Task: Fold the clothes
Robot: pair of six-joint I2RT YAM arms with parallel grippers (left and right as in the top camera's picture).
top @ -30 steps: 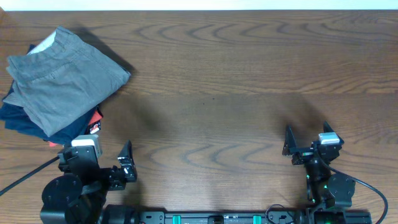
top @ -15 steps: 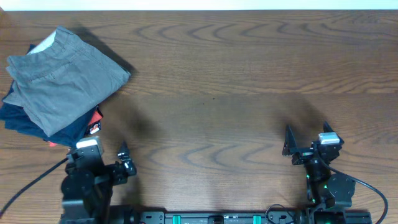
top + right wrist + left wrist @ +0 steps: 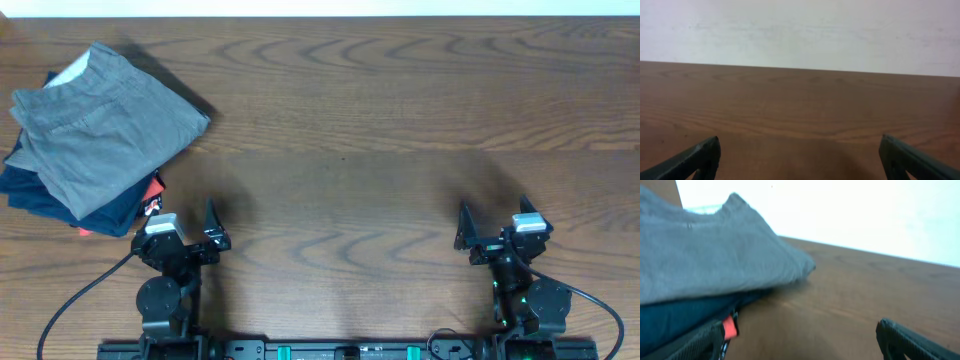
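Shorts [image 3: 105, 130]: grey-khaki and wrinkled, folded into a rough rectangle near the far left corner of the table. They lie on top of the pile, and a bit of pale lining peeks out at the far end. In the left wrist view [image 3: 705, 260] they fill the upper left, with one folded corner pointing out over the wood.

Navy garment [image 3: 45, 195]: dark and folded, lying directly under the shorts. Its edges stick out along the left and near sides of the pile.

Red item [image 3: 152, 192]: small, tucked in at the near right corner of the pile against the navy cloth. Only a sliver of it shows.

Left tool [image 3: 183, 236]: sits by the near edge on the left side, just short of the pile and closest to the red item. The fingers are spread wide with nothing between them. The wrist view [image 3: 800, 345] shows bare wood in the gap.

Right tool [image 3: 495, 228]: sits by the near edge on the right side, well apart from the pile. It is released, with only wood grain between the fingers [image 3: 800, 160].

Table [image 3: 350, 120]: dark brown wood with a strong grain, and a pale wall beyond its far edge.
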